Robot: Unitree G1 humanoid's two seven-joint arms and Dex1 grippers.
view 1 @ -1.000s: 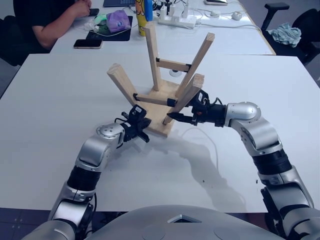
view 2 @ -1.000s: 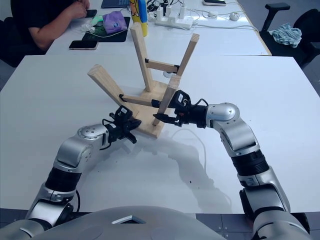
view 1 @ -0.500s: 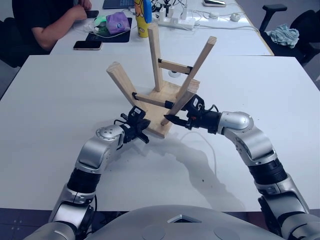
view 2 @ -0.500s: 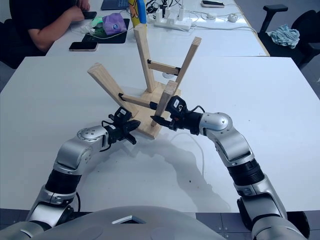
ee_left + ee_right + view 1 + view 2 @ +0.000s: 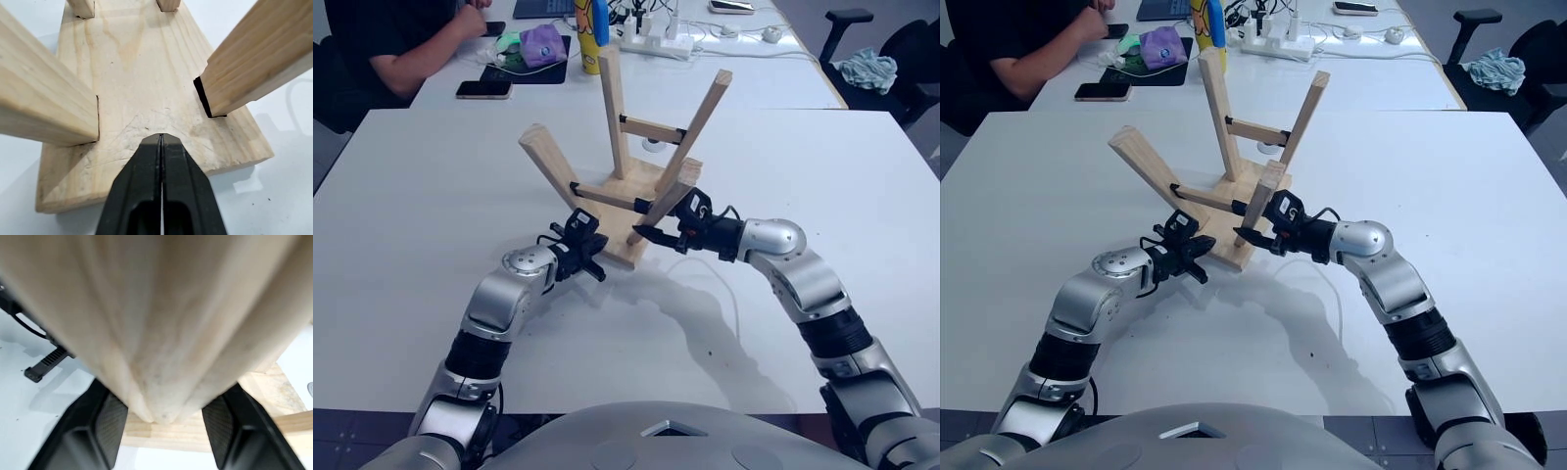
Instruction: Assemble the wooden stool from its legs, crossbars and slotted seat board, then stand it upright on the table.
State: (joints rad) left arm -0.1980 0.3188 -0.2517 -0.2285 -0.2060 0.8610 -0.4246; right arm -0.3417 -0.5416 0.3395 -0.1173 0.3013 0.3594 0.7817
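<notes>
White worktop (image 5: pixel 431 215), stool (image 5: pixel 636 186) upside down near its middle, legs pointing up and splayed. Phone (image 5: pixel 483 88) on the far desk at left.

Left hand (image 5: pixel 161 139) sits at the near-left edge of the seat board (image 5: pixel 142 98). Its fingers (image 5: pixel 146 166) are pressed together, nothing between them. The tip points onto the board's underside, between the left leg (image 5: pixel 553 166) and the near-right leg (image 5: pixel 671 201). Cannot tell if the tip touches the wood or hangs just above it.

Seat board lies low on the worktop, near corner toward the robot. Cannot tell if it sits flat. The left leg leans out to the left. The tall leg (image 5: pixel 614 108) stands almost straight up at the far side. The far-right leg (image 5: pixel 700 117) leans right. One crossbar (image 5: pixel 651 127) joins the two far legs high up. Another crossbar (image 5: pixel 607 194) runs low between the left leg and the near-right leg.

Right hand (image 5: pixel 646 233) comes in from the right, well above the board's near-right edge. Its fingers (image 5: pixel 110 423) are spread to either side of the near-right leg partway up, near the crossbar's height, pinching that leg between the pads. Left and right hands are near each other, the board's near corner between them.
</notes>
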